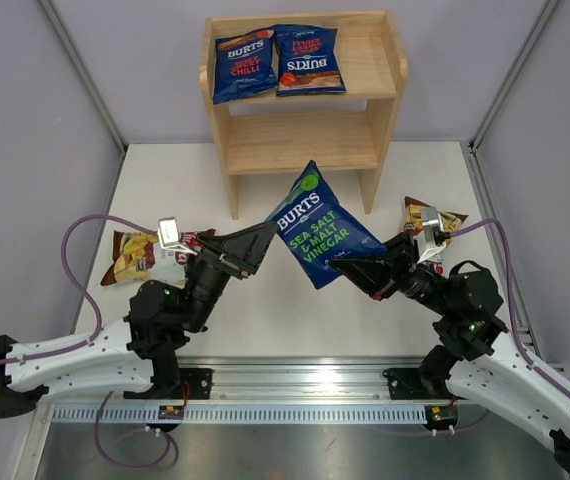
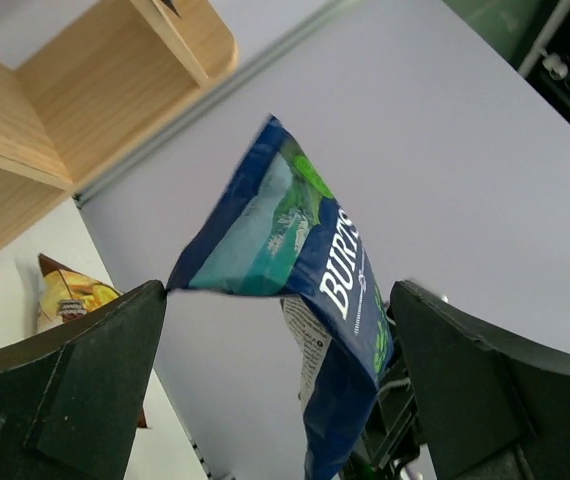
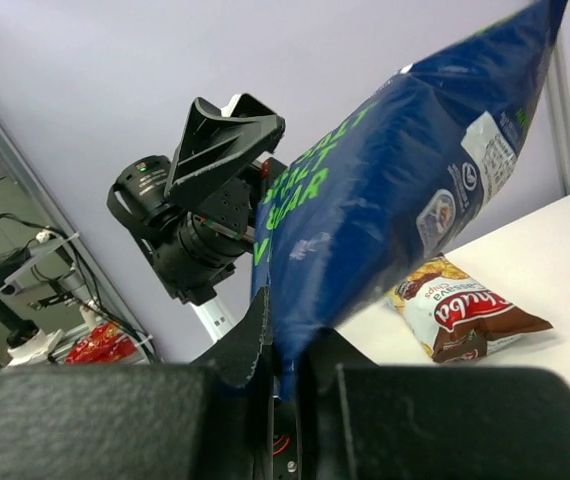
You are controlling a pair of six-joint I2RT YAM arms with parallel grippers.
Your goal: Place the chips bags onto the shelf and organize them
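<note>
My right gripper (image 1: 342,264) (image 3: 285,335) is shut on the bottom corner of the green-lettered blue BURTS bag (image 1: 310,225) (image 3: 395,180) and holds it up in the air in front of the wooden shelf (image 1: 305,142). My left gripper (image 1: 264,248) (image 2: 280,300) is open wide beside the bag (image 2: 265,240); the bag's left corner touches one fingertip (image 2: 155,300). Two red-lettered BURTS bags (image 1: 245,65) (image 1: 308,60) lie on the top tier. One Chuba bag (image 1: 133,255) (image 3: 465,310) lies on the table at the left. The other (image 1: 447,217) (image 2: 70,295) lies at the right, partly hidden by my right arm.
The shelf's lower tier shows bare wood, and its side panel shows in the left wrist view (image 2: 95,90). Grey walls enclose the white table (image 1: 265,310) at the back and both sides. A metal rail (image 1: 305,412) runs along the near edge.
</note>
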